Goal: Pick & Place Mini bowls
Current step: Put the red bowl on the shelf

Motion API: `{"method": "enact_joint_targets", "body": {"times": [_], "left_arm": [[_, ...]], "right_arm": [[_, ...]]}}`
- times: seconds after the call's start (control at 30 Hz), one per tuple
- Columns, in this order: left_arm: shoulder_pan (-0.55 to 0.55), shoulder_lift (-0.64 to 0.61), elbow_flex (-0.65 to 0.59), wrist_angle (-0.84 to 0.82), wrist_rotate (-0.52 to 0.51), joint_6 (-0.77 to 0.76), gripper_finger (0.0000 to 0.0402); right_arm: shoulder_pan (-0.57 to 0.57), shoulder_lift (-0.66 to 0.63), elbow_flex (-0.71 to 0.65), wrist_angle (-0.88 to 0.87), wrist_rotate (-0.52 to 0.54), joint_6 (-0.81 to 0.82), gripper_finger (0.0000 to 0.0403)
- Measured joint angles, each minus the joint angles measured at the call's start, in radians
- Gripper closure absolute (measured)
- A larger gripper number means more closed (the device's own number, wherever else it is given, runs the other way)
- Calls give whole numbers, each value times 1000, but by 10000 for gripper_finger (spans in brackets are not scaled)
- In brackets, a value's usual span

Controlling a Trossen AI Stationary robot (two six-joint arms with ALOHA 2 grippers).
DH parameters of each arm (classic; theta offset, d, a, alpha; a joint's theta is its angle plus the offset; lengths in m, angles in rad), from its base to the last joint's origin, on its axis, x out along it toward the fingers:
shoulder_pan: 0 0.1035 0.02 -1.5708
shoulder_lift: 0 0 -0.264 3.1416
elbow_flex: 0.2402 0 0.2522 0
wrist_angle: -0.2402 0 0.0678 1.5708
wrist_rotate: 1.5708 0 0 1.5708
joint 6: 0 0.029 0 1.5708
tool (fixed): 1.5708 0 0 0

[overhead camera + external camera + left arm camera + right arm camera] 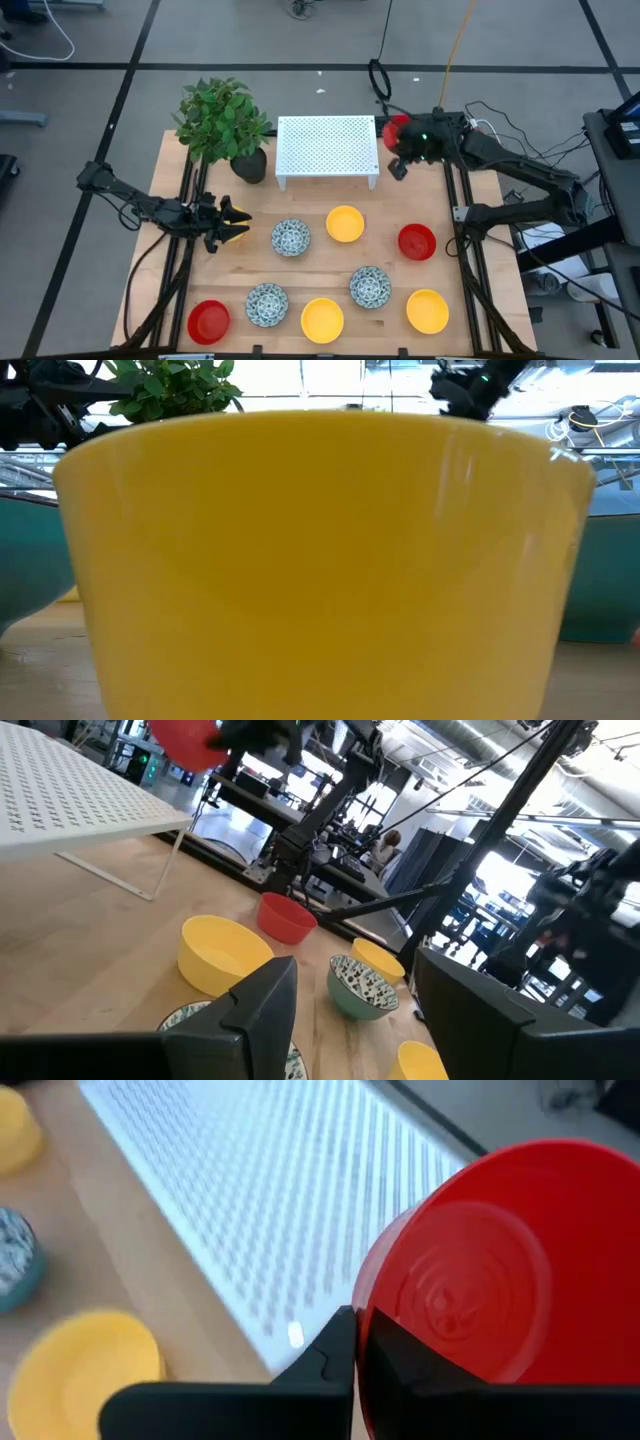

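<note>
high view: the left gripper [232,224] waits low over the table's [330,265] left side with fingers spread and nothing in them, with nine bowls lying loose. at the rack's [327,147] right end, the right gripper [398,140] pinches a red bowl's [394,127] rim, holding it tilted, probably to set it there.

My right gripper [400,140] holds a red mini bowl [395,128] just beside the white perforated rack [327,147].
</note>
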Motion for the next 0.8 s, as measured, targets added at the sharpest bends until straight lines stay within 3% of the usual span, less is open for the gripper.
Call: {"method": "enact_joint_targets", "body": {"times": [0.33,0.8], "left_arm": [[0,0,0,0,0,0,194],[0,0,0,0,0,0,194]], "right_arm": [[-6,303,258,0,-114,-78,403],[-49,526,274,134,-89,-111,403]]}}
